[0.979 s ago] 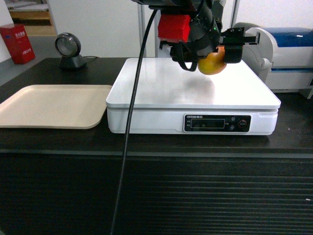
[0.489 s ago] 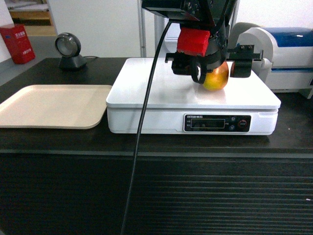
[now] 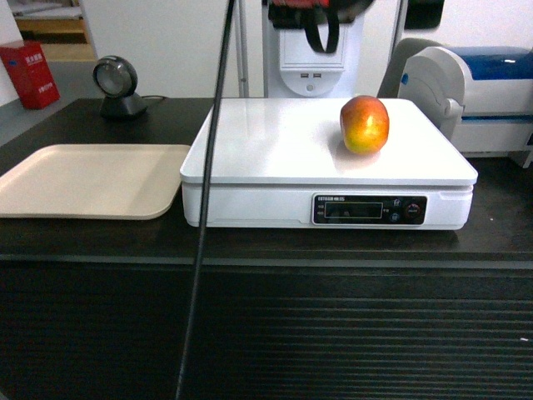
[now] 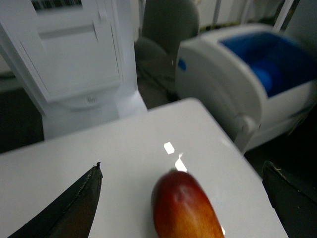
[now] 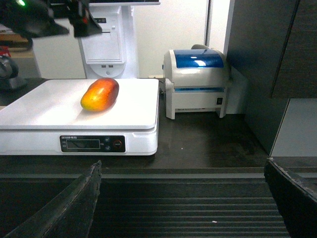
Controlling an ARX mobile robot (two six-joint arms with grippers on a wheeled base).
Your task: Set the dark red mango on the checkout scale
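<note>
The dark red mango lies free on the white scale, toward the platform's back right, red on top and orange-yellow below. The scale stands on the black checkout counter. My left gripper hangs open above the mango, its fingers wide apart and touching nothing. In the head view only part of the left arm shows at the top edge. My right gripper is open and empty, low in front of the counter's slats, right of the scale and mango.
A beige tray lies left of the scale. A round scanner stands at the back left, a white and blue printer right of the scale, a white terminal behind it. A black cable hangs across the front.
The left gripper lowered the mango onto the scale platform, opened and let it go, then rose almost out of the head view. The mango now rests alone.
</note>
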